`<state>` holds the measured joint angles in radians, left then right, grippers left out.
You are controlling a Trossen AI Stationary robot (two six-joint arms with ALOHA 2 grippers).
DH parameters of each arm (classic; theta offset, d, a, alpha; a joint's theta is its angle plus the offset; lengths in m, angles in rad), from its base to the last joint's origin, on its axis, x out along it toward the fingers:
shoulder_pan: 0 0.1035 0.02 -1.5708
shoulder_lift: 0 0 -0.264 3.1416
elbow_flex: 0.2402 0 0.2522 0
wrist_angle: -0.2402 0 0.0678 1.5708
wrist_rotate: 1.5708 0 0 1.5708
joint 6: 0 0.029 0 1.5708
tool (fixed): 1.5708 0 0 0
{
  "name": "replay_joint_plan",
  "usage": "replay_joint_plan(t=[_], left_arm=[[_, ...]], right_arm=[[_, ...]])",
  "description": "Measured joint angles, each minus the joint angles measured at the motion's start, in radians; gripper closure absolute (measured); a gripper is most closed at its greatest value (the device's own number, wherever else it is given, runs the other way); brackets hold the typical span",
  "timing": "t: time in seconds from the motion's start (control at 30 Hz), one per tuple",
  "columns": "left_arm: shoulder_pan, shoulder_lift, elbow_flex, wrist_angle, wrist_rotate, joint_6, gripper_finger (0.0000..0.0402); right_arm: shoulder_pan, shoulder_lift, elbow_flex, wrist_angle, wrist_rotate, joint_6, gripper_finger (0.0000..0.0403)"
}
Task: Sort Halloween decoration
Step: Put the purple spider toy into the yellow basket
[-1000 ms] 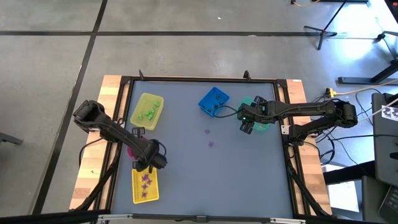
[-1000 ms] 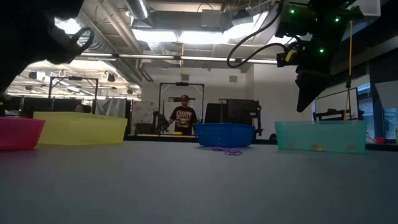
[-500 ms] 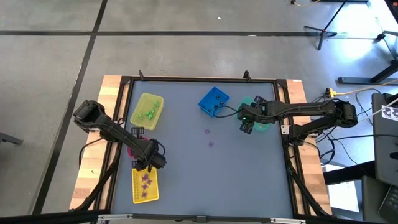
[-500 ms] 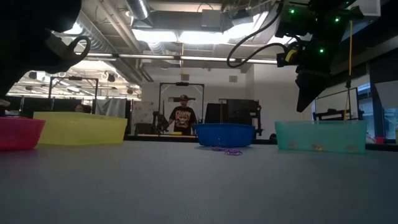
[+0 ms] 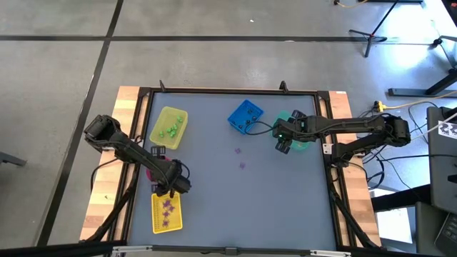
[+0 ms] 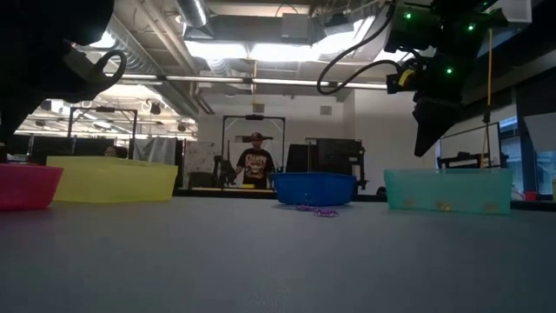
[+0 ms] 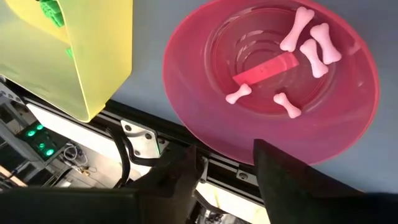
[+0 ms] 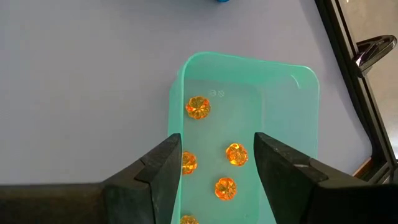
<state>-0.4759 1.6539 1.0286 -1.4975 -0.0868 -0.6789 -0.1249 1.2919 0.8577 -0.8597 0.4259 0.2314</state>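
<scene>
The Halloween decoration is sorted by kind. Several white bones (image 7: 309, 42) lie in the pink bowl (image 7: 205, 118). Orange pumpkins (image 8: 198, 107) lie in the teal bin (image 8: 305, 118). Green trinkets (image 5: 170, 130) sit in a yellow bin (image 5: 169, 118), and purple ones (image 5: 168, 208) on a yellow tray (image 5: 158, 221). Two purple trinkets (image 5: 240, 158) lie loose on the table's middle. My left gripper (image 7: 227, 180) hangs open above the pink bowl's edge, holding nothing. My right gripper (image 8: 217, 174) hangs open over the teal bin, holding nothing.
A blue bin (image 5: 245, 116) stands at the far middle, left of the teal bin (image 5: 303, 143). The table's black frame (image 7: 143, 140) runs close beside the pink bowl. Bare grey table spreads across the middle and near right. A person stands far behind the table (image 6: 255, 165).
</scene>
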Motion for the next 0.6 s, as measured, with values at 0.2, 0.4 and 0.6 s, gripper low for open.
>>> replay_joint_plan(t=[0.2, 0.4, 0.6], left_arm=[[0.019, 0.0, 0.001, -0.016, 0.027, -0.026, 0.0239], [0.071, 0.001, 0.074, -0.076, 0.023, -0.019, 0.0238], [0.13, -0.011, 0.239, -0.069, -0.074, 0.123, 0.0237]], right_arm=[[0.0, 0.0, 0.0, 0.0, 0.0, 0.0, 0.0203], [0.0, 0.0, 0.0, 0.0, 0.0, 0.0, 0.0203], [0.0, 0.0, 0.0, 0.004, 0.0, 0.0, 0.0203]])
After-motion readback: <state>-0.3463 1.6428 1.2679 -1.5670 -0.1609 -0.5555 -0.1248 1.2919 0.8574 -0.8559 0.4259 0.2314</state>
